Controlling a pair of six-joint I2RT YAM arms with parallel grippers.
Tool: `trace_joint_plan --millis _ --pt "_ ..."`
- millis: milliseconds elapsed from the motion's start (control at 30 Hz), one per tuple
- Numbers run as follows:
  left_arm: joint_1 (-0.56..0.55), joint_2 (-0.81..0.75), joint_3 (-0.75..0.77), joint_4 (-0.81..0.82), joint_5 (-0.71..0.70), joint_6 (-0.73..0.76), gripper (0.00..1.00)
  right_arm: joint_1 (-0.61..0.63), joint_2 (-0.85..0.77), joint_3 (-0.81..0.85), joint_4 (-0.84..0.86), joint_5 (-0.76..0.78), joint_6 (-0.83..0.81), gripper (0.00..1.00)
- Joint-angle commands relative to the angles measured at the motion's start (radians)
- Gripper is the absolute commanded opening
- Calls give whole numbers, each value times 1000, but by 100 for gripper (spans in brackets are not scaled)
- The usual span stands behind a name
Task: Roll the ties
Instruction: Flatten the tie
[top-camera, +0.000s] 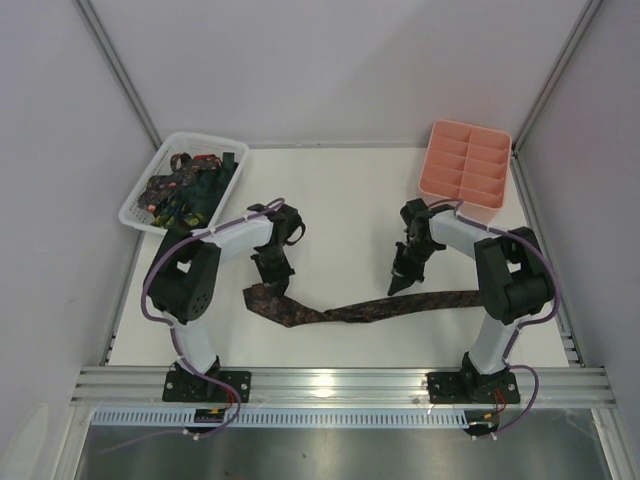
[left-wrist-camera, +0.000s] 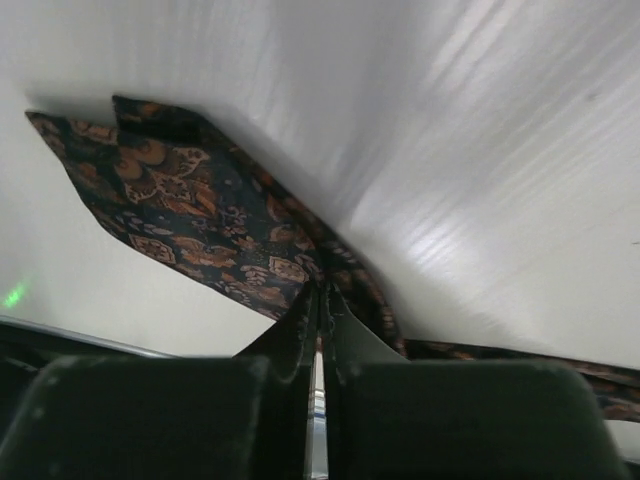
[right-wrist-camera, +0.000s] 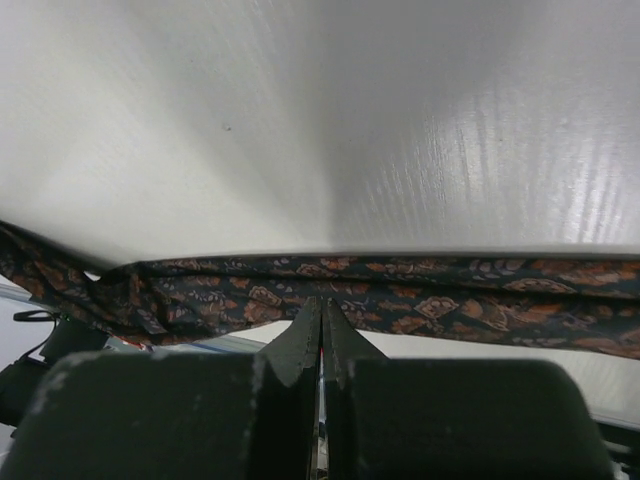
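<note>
While pale walls (top-camera: 330, 70) enclose the white table (top-camera: 350, 200), left jaws and right jaws pinch the brown tie (top-camera: 400, 305).

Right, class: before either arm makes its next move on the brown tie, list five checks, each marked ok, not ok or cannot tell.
1. Left gripper shut on the tie: ok.
2. Right gripper shut on it: ok.
3. Tie free of twists between the grippers: cannot tell.
4. White basket and pink tray apart from the tie: ok.
5. Tie rolled: not ok, it is stretched out across the table.
</note>
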Motion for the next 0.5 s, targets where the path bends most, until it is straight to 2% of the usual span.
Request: trace_joint_plan --millis 0,100,233,267,367,467 --pt "-11 -67 -40 2 -41 -35 1 22 15 -37 54 -27 51 1" --pt "-42 -160 -80 0 -96 -58 1 20 23 -88 125 -70 114 0" --pt "-120 -373 -178 61 -189 -117 0 23 49 -179 226 -150 194 0" --pt "-135 -479 -234 86 -217 -131 0 20 52 -203 246 -153 203 0" --pt "-175 -680 -380 269 -217 -173 0 1 58 -231 248 -117 226 0" --pt "-175 -858 -535 386 -199 -214 1 -41 58 -263 252 -87 232 0"
